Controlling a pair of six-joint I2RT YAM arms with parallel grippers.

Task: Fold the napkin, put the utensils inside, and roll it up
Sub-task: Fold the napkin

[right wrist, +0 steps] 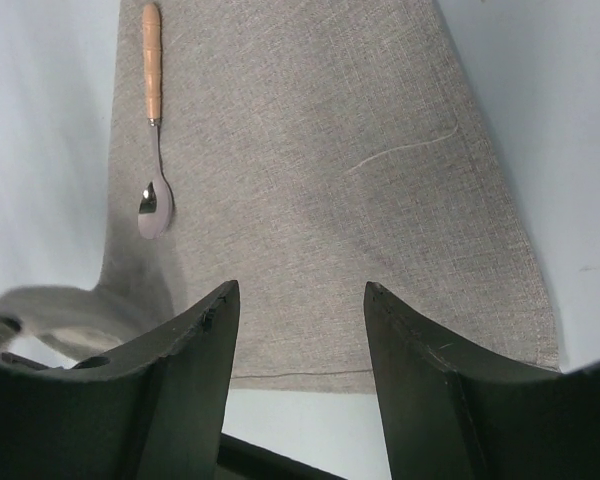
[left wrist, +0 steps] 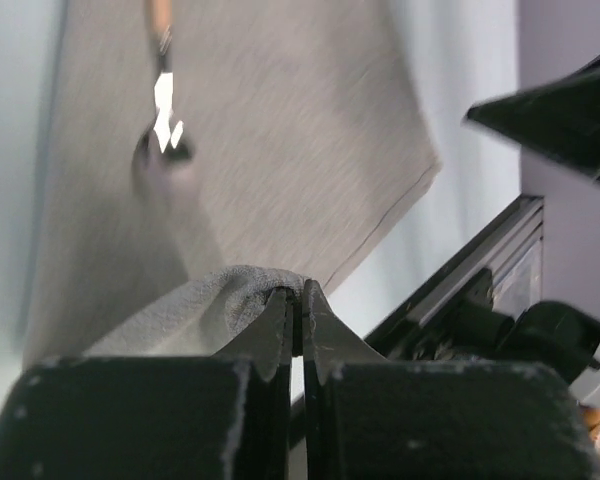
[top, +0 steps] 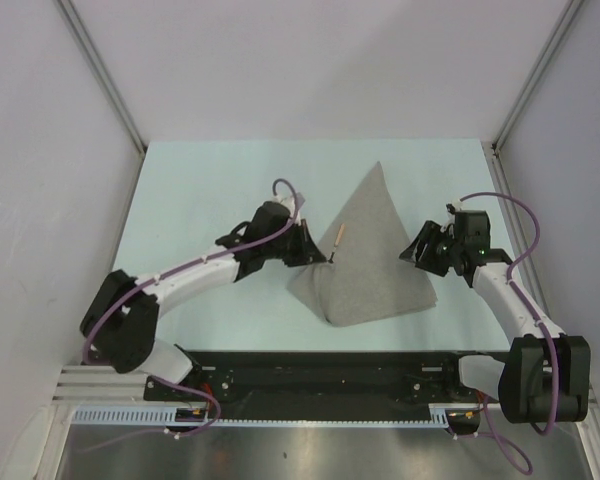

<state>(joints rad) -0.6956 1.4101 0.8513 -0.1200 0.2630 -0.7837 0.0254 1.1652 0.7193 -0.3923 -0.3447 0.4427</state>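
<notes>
Right wrist: spoon [right wrist: 153,100] on napkin [right wrist: 330,180]

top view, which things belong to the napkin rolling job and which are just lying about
Job: napkin, spoon lying on it, left gripper pinching the napkin's edge, right gripper open.
Just there: table, frame post.

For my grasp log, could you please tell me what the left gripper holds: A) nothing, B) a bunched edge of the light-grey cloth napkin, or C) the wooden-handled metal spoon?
B: the left gripper is shut on a raised fold of the light-grey cloth napkin, while the wooden-handled metal spoon lies free on the cloth.
</notes>
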